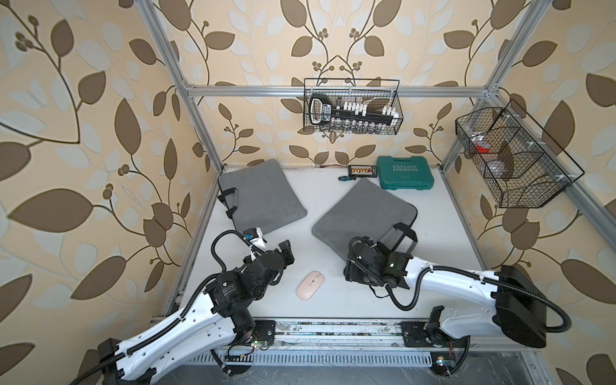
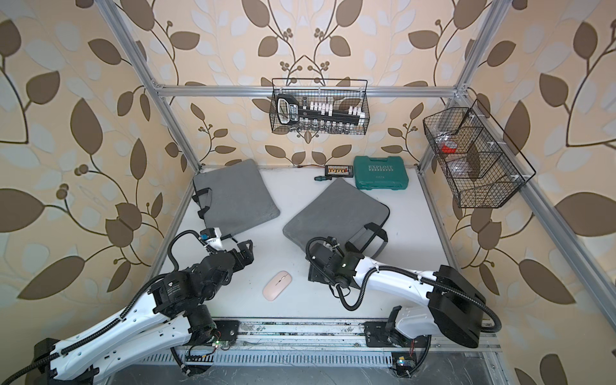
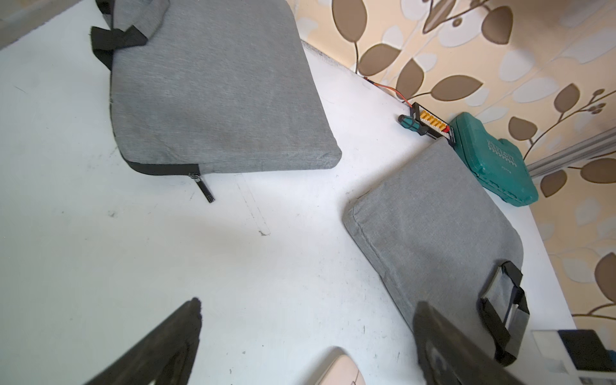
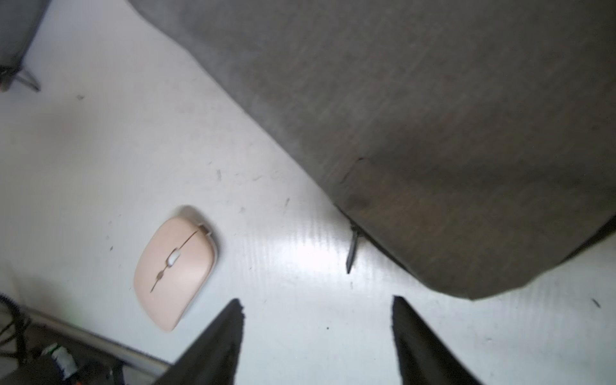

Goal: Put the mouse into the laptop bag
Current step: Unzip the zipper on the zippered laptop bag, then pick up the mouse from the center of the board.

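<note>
Leaf-patterned wallpaper in cream and brown covers all sides, with an aluminium frame in front of it. White counter (image 1: 446, 233), scuffed, carries everything.

Left arm (image 1: 200, 316) and right arm (image 1: 460, 286) both reach in from the near rail. Left jaws: apart, nothing between them, over bare counter near the corner of the far-left bag. Right jaws: apart, nothing between them, over the near corner of the middle bag.

Two grey laptop bags lie flat and with a small gap between their nearest corners. The far-left laptop bag (image 1: 261, 196) sits in the back left corner, and its zip pull (image 3: 205, 190) rests on the counter. The middle laptop bag (image 1: 363, 216) lies at an angle with its black handle toward the right arm. Its zip pull (image 4: 351, 248) hangs at the near corner (blurred in the right wrist view, so I cannot tell how far the zip is undone).

Wire basket (image 1: 351, 80) hangs on the back rail and holds a socket set. A second wire basket (image 1: 533, 186) hangs on the right rail.

Green tool case (image 1: 405, 177) stands shut at the back, just behind the middle bag.

Pink mouse (image 1: 310, 285) is on the open counter between the two arms, buttons up, outside both bags, touched by neither jaws.

Bit holder (image 1: 359, 170) lies just beside the case, with a screwdriver (image 1: 345, 178) next to it.
</note>
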You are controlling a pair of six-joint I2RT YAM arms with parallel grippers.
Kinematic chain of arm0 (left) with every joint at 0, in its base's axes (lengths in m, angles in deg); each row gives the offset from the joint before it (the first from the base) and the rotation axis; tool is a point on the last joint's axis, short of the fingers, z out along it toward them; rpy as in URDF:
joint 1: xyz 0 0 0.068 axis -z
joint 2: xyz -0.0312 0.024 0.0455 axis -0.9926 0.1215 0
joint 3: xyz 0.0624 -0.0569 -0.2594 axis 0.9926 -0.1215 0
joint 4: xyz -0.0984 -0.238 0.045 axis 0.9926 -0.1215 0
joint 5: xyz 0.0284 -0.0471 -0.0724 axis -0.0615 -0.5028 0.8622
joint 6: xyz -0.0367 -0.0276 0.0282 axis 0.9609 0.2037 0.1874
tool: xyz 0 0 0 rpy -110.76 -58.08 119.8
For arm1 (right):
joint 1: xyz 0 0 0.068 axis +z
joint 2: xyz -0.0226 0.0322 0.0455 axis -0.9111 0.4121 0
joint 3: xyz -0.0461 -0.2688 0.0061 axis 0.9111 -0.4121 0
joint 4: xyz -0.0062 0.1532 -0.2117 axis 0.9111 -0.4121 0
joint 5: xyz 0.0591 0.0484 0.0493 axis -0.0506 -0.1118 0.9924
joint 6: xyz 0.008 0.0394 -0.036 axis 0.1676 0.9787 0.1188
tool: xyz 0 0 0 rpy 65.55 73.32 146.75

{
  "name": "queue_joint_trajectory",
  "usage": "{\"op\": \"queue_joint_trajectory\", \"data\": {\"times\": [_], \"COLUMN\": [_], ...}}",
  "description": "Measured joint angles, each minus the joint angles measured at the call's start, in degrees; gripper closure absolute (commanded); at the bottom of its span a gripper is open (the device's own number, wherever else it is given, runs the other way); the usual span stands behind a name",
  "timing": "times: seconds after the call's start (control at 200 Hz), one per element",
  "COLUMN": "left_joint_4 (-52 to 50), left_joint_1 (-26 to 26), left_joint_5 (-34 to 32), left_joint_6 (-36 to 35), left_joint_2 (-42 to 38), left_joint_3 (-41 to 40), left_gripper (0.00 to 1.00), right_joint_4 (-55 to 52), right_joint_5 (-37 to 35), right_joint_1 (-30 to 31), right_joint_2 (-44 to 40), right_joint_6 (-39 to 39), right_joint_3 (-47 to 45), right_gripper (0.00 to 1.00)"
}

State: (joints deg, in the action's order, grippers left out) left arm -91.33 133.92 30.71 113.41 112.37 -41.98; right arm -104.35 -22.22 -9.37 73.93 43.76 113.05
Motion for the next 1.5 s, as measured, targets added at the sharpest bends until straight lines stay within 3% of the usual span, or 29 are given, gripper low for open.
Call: {"op": "queue_joint_trajectory", "data": {"times": [0.15, 0.315, 0.49, 0.56, 0.765, 0.925, 1.16, 1.5], "left_joint_4": [-2.4, -5.0, -6.3, -6.4, -6.6, -6.5, -5.3, -4.7], "left_joint_1": [0.0, 0.0, -1.4, -5.0, -22.6, -28.3, -30.0, -31.1], "left_joint_5": [-0.1, 0.3, 1.9, 4.0, 14.5, 21.0, 25.3, 25.8], "left_joint_6": [0.2, 2.7, 4.5, 4.5, 2.2, -0.2, -1.6, -2.1], "left_joint_2": [-3.6, -3.8, -1.9, -1.0, -3.0, -2.7, 1.9, 1.0], "left_joint_3": [-0.6, -0.8, -0.8, -0.8, -1.7, -1.9, -2.2, -2.4], "left_gripper": [0.01, 0.01, 0.01, 0.01, 0.01, 0.01, 0.01, 0.01], "right_joint_4": [-1.7, 4.5, 6.6, 6.6, 2.3, -4.2, -8.7, -3.2], "right_joint_5": [0.2, -0.9, -2.3, -2.4, -2.7, -5.1, -8.2, -8.6], "right_joint_1": [1.1, 9.8, 12.6, 12.8, 14.6, 17.8, 18.9, 20.2], "right_joint_2": [-3.7, -9.6, 3.5, 10.2, 26.5, 35.6, 35.4, 23.9], "right_joint_6": [-3.3, -3.4, -1.4, -0.6, 2.0, 3.8, 6.2, 9.7], "right_joint_3": [1.1, 0.5, 7.5, 11.4, 24.4, 33.8, 33.9, 18.9], "right_gripper": [0.01, 0.01, 0.01, 0.01, 0.01, 0.01, 0.01, 0.01]}}
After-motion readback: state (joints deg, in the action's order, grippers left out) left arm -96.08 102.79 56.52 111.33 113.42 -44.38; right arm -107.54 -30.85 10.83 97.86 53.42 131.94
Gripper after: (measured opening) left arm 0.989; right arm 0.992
